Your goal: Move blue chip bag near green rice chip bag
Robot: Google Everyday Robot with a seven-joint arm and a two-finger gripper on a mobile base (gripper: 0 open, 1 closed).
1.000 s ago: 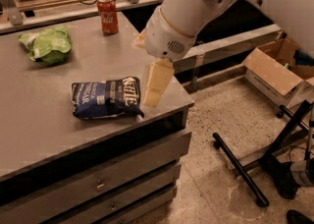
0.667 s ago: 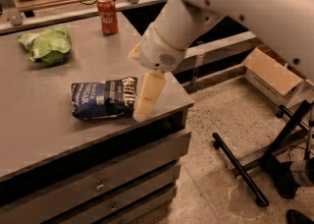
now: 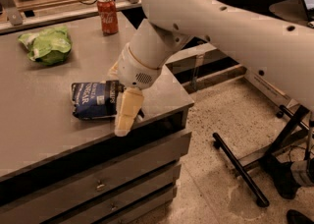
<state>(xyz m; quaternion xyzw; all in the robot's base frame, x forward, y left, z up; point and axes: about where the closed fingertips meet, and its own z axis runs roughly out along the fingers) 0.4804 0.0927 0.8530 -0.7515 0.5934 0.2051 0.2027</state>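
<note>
gripper (image 3: 120, 101): fingers (image 3: 128, 112) spread astride right end of blue chip bag (image 3: 93, 100), front-right corner | green rice chip bag (image 3: 49, 45): back-left corner

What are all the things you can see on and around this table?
blue chip bag: one, dark navy, lying near the table's front right edge.
green rice chip bag: one, light green, far left of the table.
soda can: one, red, upright at the table's back.
table: one, grey, drawers underneath.
black bar: one, on the speckled floor, right.
robot arm: one, white, reaching in from the right.
gripper: one, cream, at the blue chip bag's right end.
</note>
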